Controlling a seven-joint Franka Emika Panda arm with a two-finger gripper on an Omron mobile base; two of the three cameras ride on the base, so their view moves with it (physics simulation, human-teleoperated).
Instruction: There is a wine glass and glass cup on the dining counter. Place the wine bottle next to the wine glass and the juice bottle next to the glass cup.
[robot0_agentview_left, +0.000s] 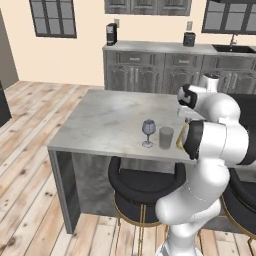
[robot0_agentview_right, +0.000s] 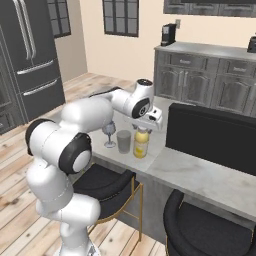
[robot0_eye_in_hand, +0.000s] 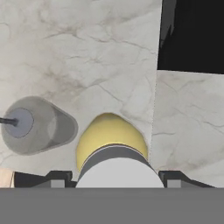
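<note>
Nearest the base, two black round stools (robot0_agentview_left: 142, 187) with gold frames stand tucked under the front edge of the bench (robot0_agentview_left: 105, 120), a grey-white marble island top. Just above them, near that front edge, three things stand upright in a short row. The wine glass (robot0_agentview_left: 148, 132), stemmed with a bluish bowl, is at the left end in the left base view; the glass cup (robot0_agentview_left: 166, 137), a grey tumbler, stands just beside it without touching. On the cup's other side, seen from the right base view, the juice bottle (robot0_agentview_right: 141, 143) stands close by the tumbler, yellow and upright on the marble. The gripper (robot0_agentview_right: 142, 128) hangs straight down over the bottle's top, and the hand view looks down along the bottle's pale cap and yellow shoulder, with the dark fingertips (robot0_eye_in_hand: 59, 178) on either side of the cap; the gripper is not holding the juice bottle. In that same hand view the tumbler lies just to the left of the bottle. Behind the bottle a raised black divider (robot0_agentview_right: 212, 135) crosses the bench. Farther back, grey cabinets (robot0_agentview_left: 150, 70) line the wall, with a dark coffee machine (robot0_agentview_left: 111, 34) on their marble top.
</note>
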